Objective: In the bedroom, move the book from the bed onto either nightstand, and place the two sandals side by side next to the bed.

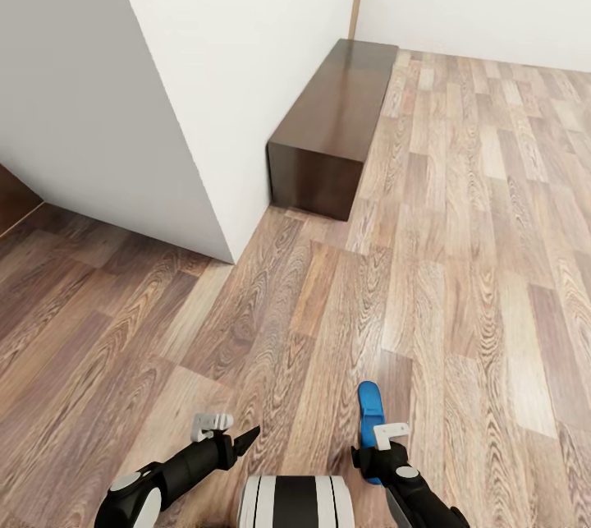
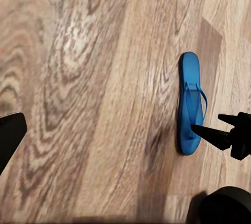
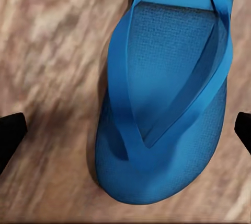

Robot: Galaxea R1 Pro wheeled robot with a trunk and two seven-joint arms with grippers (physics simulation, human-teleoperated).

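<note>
One bright blue sandal (image 1: 369, 405) lies flat on the wood-plank floor, just in front of my base. My right gripper (image 1: 373, 458) hovers over one end of it. In the right wrist view the sandal (image 3: 167, 114) lies between the two black fingertips, which stand wide apart and do not touch it; this gripper (image 3: 125, 130) is open. The left wrist view shows the same sandal (image 2: 189, 104) with the right gripper's fingers (image 2: 209, 132) at its end. My left gripper (image 1: 246, 439) hangs open over bare floor to the sandal's left. The book, bed and nightstand are out of view.
A long low dark wooden cabinet (image 1: 332, 134) stands against a white wall ahead. A white wall corner (image 1: 205, 101) juts out at the left. Open plank floor (image 1: 476, 265) stretches to the right and ahead. My base (image 1: 295, 503) is at the bottom edge.
</note>
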